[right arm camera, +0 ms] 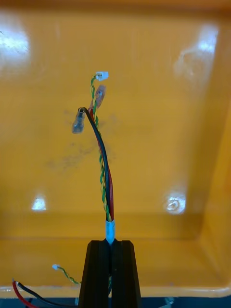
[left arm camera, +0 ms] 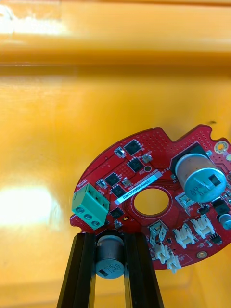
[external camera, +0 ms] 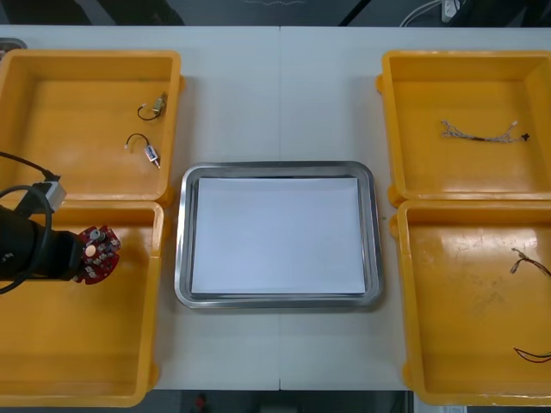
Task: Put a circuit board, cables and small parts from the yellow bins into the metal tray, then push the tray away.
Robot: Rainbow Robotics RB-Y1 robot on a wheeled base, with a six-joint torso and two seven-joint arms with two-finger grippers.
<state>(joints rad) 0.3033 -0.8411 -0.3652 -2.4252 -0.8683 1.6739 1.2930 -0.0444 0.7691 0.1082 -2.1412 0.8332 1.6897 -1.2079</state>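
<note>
The left end effector hangs over the near-left yellow plastic bin, grasping the round red circuit board. In the left wrist view its black fingers stand apart on either side of a grey metal cylinder mounted at the board's edge, and the end effector grips the board by that cylinder. The board is held clear above the bin floor, with a green terminal block just beside the fingers.

The right end effector is clenched on a thin cable bundle of black, red and twisted yellow-green wires. The bundle rises from between the fingers over the floor of a yellow bin; I cannot tell which bin.

The rectangular metal tray with a white inside sits at the middle of the light table, between the bins. The far-left yellow bin holds two small metal parts with short black wires. The far-right yellow bin holds a twisted pale cable. Thin dark wires lie at the right side of the near-right yellow bin.
</note>
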